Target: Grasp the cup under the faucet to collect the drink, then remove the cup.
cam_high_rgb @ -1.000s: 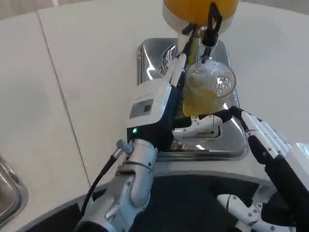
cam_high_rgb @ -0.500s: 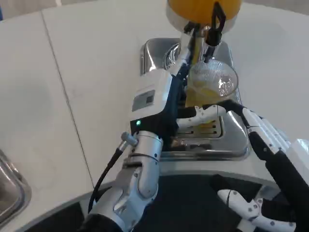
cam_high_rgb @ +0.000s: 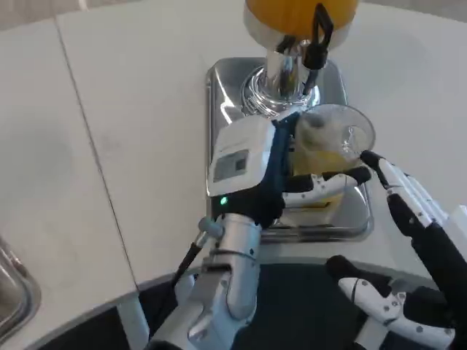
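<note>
A clear plastic cup (cam_high_rgb: 332, 146) part-filled with orange drink is gripped by my left hand (cam_high_rgb: 252, 164), whose fingers (cam_high_rgb: 321, 184) wrap across its front. The cup hangs over the front right of the steel drip tray (cam_high_rgb: 222, 91), nearer to me than the black faucet lever (cam_high_rgb: 321, 33) and the chrome column (cam_high_rgb: 281, 73) of the orange juice dispenser (cam_high_rgb: 299, 13). My right hand (cam_high_rgb: 412, 211) lies just right of the cup with its fingers stretched out and apart. One fingertip (cam_high_rgb: 366, 158) reaches the cup's rim; whether it touches I cannot tell.
A second steel tray's corner (cam_high_rgb: 11, 292) shows at the lower left edge. White tabletop (cam_high_rgb: 131, 109) spreads to the left of the drip tray, crossed by a thin seam. My dark body edge lies along the bottom.
My left hand has drawn the cup away from under the faucet, toward me and to the right. The right hand stayed beside the cup, shifting slightly right.
</note>
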Tool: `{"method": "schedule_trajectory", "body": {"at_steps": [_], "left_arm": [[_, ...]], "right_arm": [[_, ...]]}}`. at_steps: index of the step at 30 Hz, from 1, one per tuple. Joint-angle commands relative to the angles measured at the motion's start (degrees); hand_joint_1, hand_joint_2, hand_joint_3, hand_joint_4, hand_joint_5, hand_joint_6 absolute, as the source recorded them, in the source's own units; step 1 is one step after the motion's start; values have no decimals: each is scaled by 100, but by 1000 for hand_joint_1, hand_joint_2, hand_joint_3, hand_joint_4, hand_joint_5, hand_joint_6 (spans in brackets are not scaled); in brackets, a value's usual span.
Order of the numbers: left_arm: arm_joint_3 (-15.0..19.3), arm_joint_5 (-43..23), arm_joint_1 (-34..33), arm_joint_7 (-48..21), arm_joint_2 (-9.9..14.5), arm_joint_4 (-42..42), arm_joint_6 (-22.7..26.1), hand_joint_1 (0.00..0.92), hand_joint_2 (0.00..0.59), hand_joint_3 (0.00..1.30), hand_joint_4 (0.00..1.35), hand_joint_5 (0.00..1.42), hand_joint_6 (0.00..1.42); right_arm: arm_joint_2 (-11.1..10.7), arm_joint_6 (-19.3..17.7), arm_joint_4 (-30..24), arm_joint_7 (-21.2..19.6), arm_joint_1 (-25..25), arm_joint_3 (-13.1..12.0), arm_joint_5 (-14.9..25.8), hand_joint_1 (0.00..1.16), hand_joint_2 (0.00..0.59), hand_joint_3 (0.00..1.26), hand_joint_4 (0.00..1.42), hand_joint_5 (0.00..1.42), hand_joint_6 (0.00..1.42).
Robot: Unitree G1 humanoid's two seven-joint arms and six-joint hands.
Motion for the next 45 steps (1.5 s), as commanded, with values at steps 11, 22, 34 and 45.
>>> {"method": "schedule_trajectory", "body": {"at_steps": [11,22,34,45], "left_arm": [[254,-217,221,324,-40,-369,-391,634,0,1116,1250,1424,1424],[343,-153,403,246,294,-853,-414,714,0,1116,1238,1424,1424],[382,32,670,309,1007,-1043,-470,748,0,1125,1238,1424,1424],[644,96,775,419,1462,-1268,-570,761,0,1127,1238,1424,1424]], "right_arm": [[-86,222,-35,95,-52,-34,52,459,367,0,0,22,76],[-81,269,-57,110,-126,60,20,472,372,0,0,25,92],[-67,255,5,80,-213,246,-57,482,378,0,0,37,108],[-53,234,73,40,-274,343,-145,483,375,0,0,38,125]]}}
